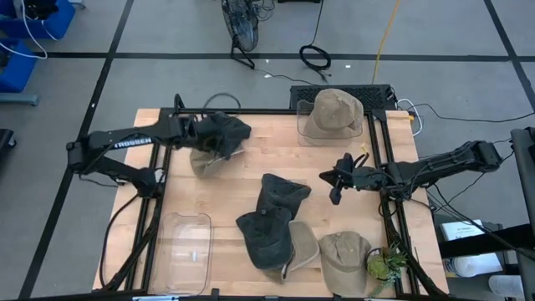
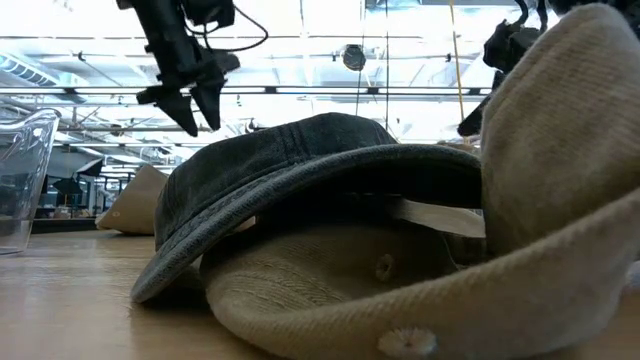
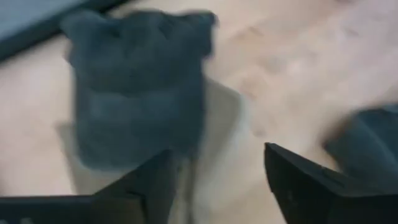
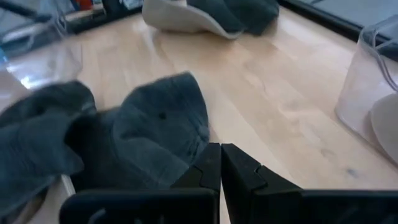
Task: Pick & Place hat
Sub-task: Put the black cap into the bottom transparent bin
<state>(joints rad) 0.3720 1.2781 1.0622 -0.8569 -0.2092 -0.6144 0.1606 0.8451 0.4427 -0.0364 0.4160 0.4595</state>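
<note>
Two grippers: left gripper [image 1: 211, 144] spread beside dark hat [image 1: 224, 132], 10 o'clock.
Right gripper [image 4: 220, 163]: pressed together, empty, 3 o'clock.

The only lettering that can be read is the white brand word "TROSSEN", printed in capitals along the dark link of the left arm [image 1: 125, 144] in the high view. The hats, bins, table and the right arm carry no text, label or number that can be made out.
</note>
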